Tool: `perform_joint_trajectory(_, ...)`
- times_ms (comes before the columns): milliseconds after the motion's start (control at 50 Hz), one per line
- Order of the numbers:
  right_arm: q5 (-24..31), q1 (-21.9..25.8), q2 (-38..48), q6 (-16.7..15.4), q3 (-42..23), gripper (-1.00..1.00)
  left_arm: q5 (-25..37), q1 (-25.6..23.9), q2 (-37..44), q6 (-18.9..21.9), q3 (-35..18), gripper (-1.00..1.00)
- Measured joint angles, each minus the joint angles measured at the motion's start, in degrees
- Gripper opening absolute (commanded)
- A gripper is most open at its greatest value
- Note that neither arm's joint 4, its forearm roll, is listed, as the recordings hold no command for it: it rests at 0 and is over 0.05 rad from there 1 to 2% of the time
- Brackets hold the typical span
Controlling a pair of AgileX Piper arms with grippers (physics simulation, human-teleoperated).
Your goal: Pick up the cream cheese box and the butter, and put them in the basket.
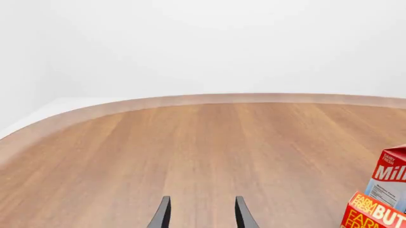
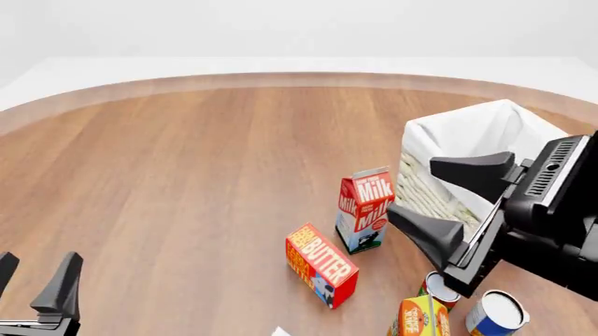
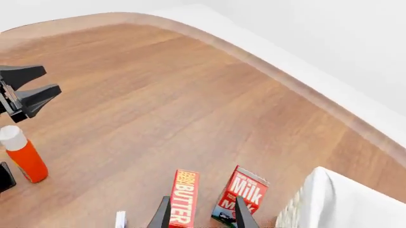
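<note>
Both empty: right pincer (image 2: pixel 447 203) wide, left pincer (image 2: pixel 33 276) parted.

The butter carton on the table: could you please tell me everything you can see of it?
The butter is a small oblong carton, seemingly cardboard, red and orange with "BUTTER" in large pale letters. It lies flat on the wooden table, set diagonally, its near end showing a blue patch. It sits just left of the upright milk carton, close to it but apparently not touching. Neither tool touches it: the right tool hangs open above and to its right.
</note>
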Motion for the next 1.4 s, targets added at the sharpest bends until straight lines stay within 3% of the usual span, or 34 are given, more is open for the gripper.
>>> perform_joint_trajectory(440,0.3,0.6,5.7,-1.1,0.6,1.0,0.0,0.0,0.0,0.0,0.0,1.0)
perform_joint_trajectory(1160,4.9,4.1,16.1,-5.7,-8.5,1.0,0.0,0.0,0.0,0.0,0.0,1.0)
perform_joint_trajectory(1400,4.1,4.1,19.6,-4.4,-9.2,1.0,0.0,0.0,0.0,0.0,0.0,1.0)
